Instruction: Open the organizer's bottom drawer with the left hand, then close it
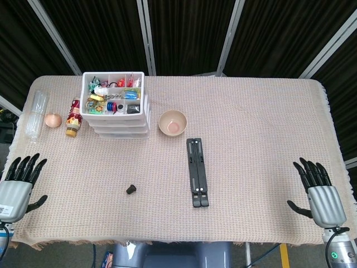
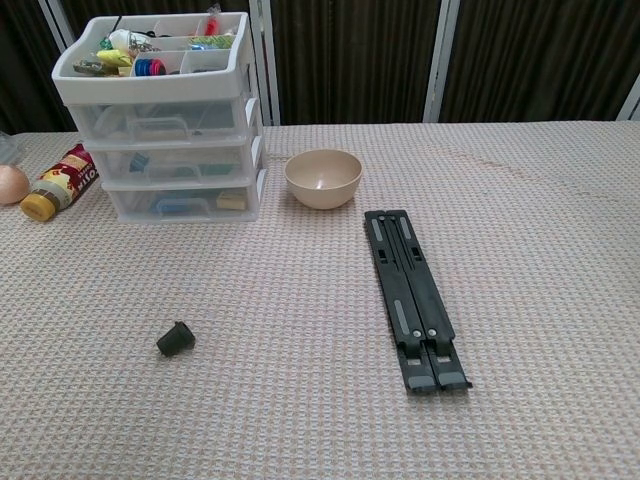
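Observation:
A white organizer with three clear drawers stands at the back left of the table, its top tray full of small colourful items. Its bottom drawer is pushed in flush, handle facing me. My left hand hovers open at the table's near left corner, fingers spread, far from the organizer. Over the near right edge, my right hand is open too, fingers spread and holding nothing. The chest view shows neither hand.
A beige bowl sits right of the organizer. A black folded stand lies mid-table, and a small black cap lies nearer me. A sauce bottle, an egg and a clear bottle lie left of the organizer.

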